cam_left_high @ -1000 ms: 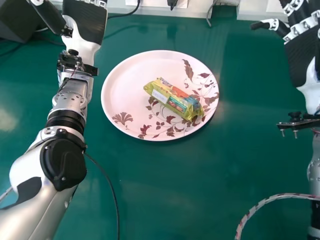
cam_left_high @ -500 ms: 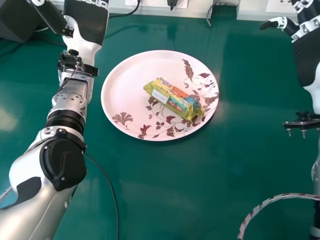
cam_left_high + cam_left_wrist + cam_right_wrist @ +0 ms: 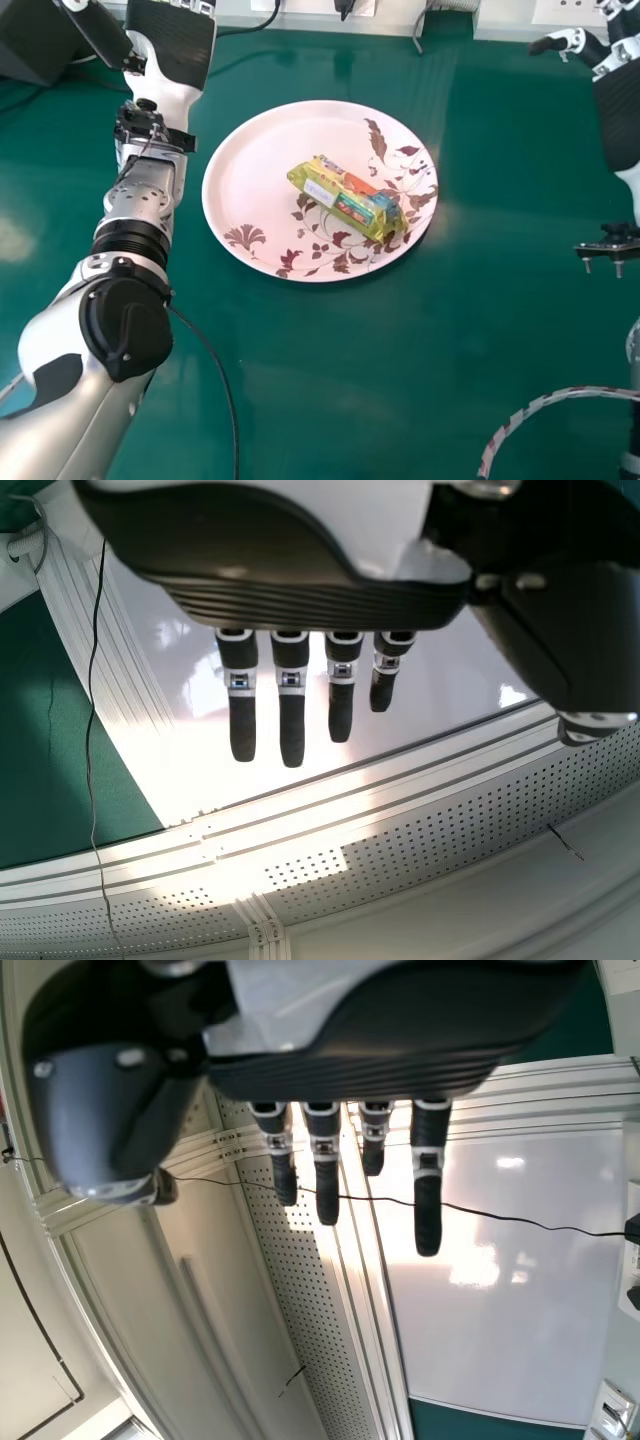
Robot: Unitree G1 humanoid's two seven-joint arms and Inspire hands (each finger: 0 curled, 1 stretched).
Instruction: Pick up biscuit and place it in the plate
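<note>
A yellow-green biscuit packet [image 3: 347, 199] lies slantwise on the right part of the round plate [image 3: 255, 165], whose white surface carries dark red leaf patterns. Left of the plate, toward the table's far edge, is my left hand [image 3: 172, 45], touching nothing; its fingers are straight in the left wrist view, where the hand [image 3: 291, 695] hangs open. My right hand [image 3: 618, 110] is at the head view's upper right, well apart from plate and packet. In the right wrist view the right hand [image 3: 326, 1160] has its fingers extended, holding nothing.
Green table [image 3: 330, 370] surrounds the plate. A dark box [image 3: 40, 40] stands at the far left, with black cables near it. Another black cable [image 3: 222, 375] runs beside the left forearm. White panels with sockets [image 3: 570, 12] line the far edge.
My right hand and arm have moved outward to the right, away from the plate. My left arm, the packet and the plate have stayed where they were.
</note>
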